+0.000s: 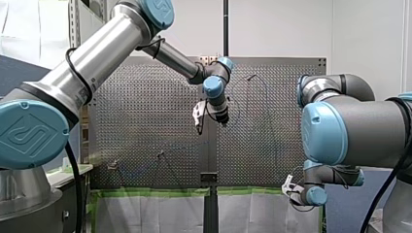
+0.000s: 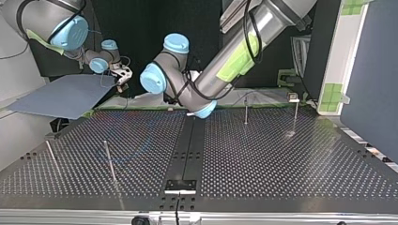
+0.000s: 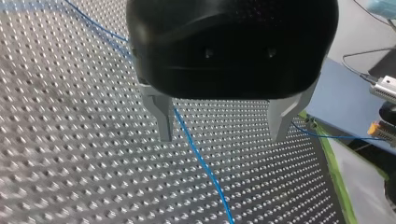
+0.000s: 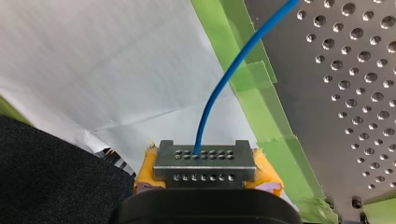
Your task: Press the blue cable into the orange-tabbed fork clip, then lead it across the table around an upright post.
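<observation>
The left gripper (image 3: 223, 127) hangs over the middle of the perforated table (image 3: 70, 154) with its two metal fingers (image 3: 164, 122) set well apart above the plate. The blue cable (image 3: 205, 169) lies flat on the holes below, passing under the gap and closer to one finger than the other. In the front view that arm reaches in from nine o'clock to the centre of the board. The right gripper (image 4: 204, 156) sits just off the table's edge, at about four o'clock in the front view. Its yellow pads (image 4: 268, 173) are on either side of a metal block with holes. From the block the cable rises, arcs over the green tape (image 4: 261, 116) bordering the table and runs out onto the plate. From across the table, a faint blue curve of cable shows at about eight o'clock from the centre, close to a thin upright post (image 2: 109, 161). A second post (image 2: 245, 108) stands at about one o'clock, well apart from the cable.
</observation>
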### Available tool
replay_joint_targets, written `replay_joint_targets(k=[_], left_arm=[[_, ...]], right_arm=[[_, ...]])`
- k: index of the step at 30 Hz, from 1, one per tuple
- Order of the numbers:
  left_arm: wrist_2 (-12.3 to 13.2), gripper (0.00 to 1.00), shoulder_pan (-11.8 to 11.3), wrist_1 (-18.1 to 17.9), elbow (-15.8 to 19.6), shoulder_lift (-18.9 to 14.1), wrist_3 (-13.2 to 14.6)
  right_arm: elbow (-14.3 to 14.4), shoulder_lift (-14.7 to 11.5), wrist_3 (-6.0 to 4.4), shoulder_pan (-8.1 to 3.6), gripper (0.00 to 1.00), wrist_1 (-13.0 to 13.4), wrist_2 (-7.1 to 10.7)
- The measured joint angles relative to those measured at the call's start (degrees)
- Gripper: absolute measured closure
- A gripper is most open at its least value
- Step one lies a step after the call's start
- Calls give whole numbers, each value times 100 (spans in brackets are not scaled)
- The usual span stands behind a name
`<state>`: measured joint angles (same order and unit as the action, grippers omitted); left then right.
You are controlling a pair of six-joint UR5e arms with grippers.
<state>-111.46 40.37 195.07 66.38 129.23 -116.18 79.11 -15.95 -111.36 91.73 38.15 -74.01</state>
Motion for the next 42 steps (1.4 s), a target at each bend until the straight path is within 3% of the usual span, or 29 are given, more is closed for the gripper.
replay_joint_targets(k=[10,20,36,42], left_arm=[[-19,0,156,-21,16,-562,560],[432,0,382,107,-492,-1106,1140],[952,0,203,70,-1402,-1131,2047],[1266,0,181,-82,-1579,-1119,1954]], right_arm=[[-4,3,-2,23,100,0,8],[-9,3,-2,29,100,0,9],[-37,1,7,57,100,0,9],[-41,0,7,58,100,0,10]])
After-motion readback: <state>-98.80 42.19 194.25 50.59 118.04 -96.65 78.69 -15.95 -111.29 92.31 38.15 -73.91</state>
